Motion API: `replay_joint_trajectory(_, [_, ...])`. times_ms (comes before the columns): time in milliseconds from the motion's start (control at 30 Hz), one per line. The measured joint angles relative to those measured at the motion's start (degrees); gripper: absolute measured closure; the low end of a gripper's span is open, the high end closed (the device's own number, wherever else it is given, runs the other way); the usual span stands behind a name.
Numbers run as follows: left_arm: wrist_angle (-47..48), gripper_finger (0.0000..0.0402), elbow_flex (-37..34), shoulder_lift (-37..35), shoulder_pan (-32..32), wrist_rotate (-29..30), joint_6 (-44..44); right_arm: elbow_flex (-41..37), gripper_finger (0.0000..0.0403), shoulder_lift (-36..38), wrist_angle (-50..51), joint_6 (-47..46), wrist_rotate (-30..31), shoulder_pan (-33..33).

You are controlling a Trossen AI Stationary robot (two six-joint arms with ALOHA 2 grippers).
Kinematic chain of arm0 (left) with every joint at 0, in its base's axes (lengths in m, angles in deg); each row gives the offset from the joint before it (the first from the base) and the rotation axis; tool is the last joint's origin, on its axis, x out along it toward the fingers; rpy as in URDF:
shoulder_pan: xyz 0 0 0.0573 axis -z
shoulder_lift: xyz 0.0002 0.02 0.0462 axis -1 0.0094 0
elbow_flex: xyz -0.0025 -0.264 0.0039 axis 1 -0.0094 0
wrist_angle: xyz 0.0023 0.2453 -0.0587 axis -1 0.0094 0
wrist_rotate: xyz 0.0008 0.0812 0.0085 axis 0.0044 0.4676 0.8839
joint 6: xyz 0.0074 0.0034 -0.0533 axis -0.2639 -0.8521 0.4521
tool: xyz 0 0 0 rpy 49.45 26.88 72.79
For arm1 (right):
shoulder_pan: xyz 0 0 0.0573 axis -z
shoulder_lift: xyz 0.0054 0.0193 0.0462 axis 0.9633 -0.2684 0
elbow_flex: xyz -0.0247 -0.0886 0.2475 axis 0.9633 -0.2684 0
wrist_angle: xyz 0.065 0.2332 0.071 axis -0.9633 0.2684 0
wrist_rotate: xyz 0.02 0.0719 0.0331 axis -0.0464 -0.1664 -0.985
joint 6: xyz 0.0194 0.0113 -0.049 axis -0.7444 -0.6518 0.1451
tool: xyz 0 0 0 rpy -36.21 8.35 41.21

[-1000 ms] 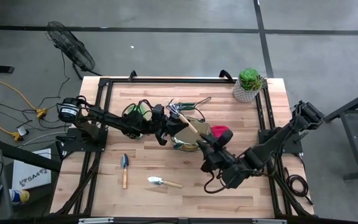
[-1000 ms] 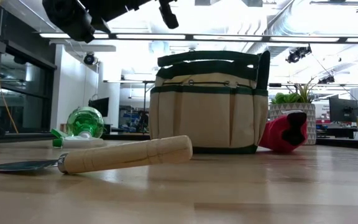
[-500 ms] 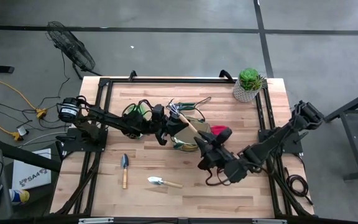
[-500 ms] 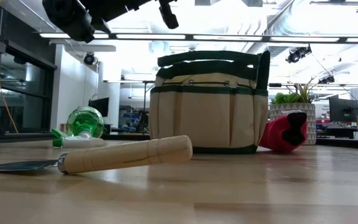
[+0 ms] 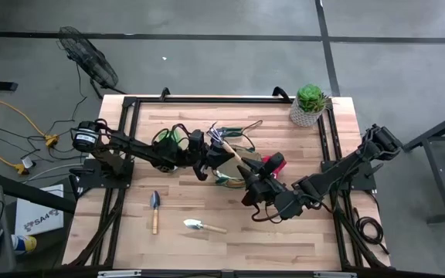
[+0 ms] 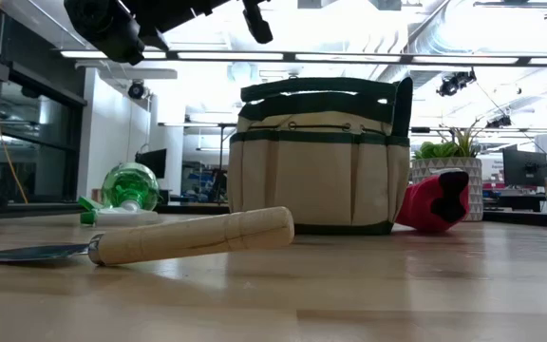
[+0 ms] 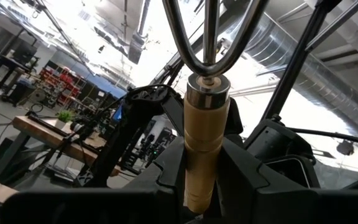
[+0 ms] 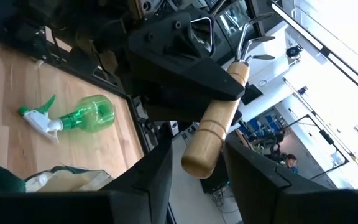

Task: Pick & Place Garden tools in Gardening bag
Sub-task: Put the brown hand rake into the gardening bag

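The left gripper point(image 5: 216, 153) is clamping the hand rake point(image 7: 205, 124) by its wooden handle above the gardening bag point(image 6: 317, 157); the right gripper point(image 5: 247, 181), fingers apart, is hovering beside it.

Only readable txt: "SAA" on white box point(image 5: 35, 222) on floor, left of table; rest illegible.

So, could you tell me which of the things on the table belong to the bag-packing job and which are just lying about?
Part of the job:
- gardening bag
- hand rake, held by the left gripper
- two trowels
- green spray bottle
- red item

Just lying about:
- potted succulent
- fan beyond the table
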Motion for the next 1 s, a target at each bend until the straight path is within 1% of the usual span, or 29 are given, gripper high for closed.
replay_joint_trajectory(200, [0.0,0.0338,0.0,0.0,0.0,0.4,0.3,0.0,0.0264,0.0,-0.3,0.0,0.2,0.0])
replay_joint_trajectory(267, [0.0,0.0338,0.0,0.0,0.0,1.6,0.6,0.0,0.0267,0.0,-1.2,0.3,0.3,0.0])
replay_joint_trajectory(467, [-0.4,0.0338,0.0,0.0,0.0,3.0,2.1,0.0,0.0291,0.0,-5.9,6.0,0.3,0.0])
replay_joint_trajectory(667, [-2.7,0.0338,0.0,0.0,0.0,4.0,4.9,0.0,0.0315,0.0,-6.6,9.5,0.2,0.0])
replay_joint_trajectory(1000, [-4.2,0.0338,0.4,0.0,0.0,6.6,7.5,0.0,0.0316,0.0,-12.1,16.3,-0.4,1.2])
